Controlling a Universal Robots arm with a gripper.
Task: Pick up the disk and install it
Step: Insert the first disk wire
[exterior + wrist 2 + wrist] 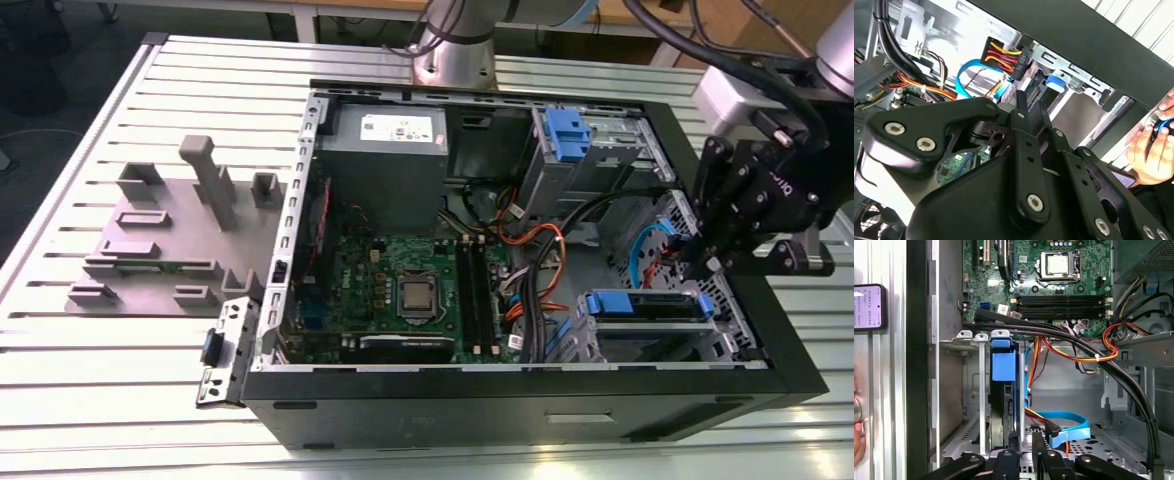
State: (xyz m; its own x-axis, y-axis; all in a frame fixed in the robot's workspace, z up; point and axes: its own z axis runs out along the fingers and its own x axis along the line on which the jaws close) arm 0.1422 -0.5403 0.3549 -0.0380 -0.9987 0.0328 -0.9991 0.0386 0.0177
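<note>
1. Setup: the open computer case (534, 410) lies on its side on the slotted table (80, 380). Your arm reaches in at the exterior view's right, over the drive cage (954, 400) at the case's front corner.
2. Disk location: the disk (1003, 390) stands on edge inside that cage, with its blue carrier tab facing the first wrist camera. In the exterior view it is the blue-ended unit (647, 305) close to the fingertips. No camera faces its broad side, so you cannot check the label from here.
3. Gripper (1025, 444): the fingers are slightly spread. A narrow gap shows between them with the cage floor visible through it, and nothing is pinched. The tips sit near the disk's outer edge and, as far as the first wrist view shows, apart from it.
4. Progress (judgement): the pick-up and the slide-in look done, since the disk is in the cage and your gripper is empty.
5. Not confirmed: you cannot tell whether the carrier is pushed fully home or latched. A blue data cable (1069, 422) lies on the cage floor beside the disk. Whether any connector is mated to the disk is hidden.
6. Other notes: a second blue-tabbed drive (567, 135) sits in the far bay, well apart from the gripper. A person's hand (1151, 145) is just outside the case wall, so keep that in mind.
</note>
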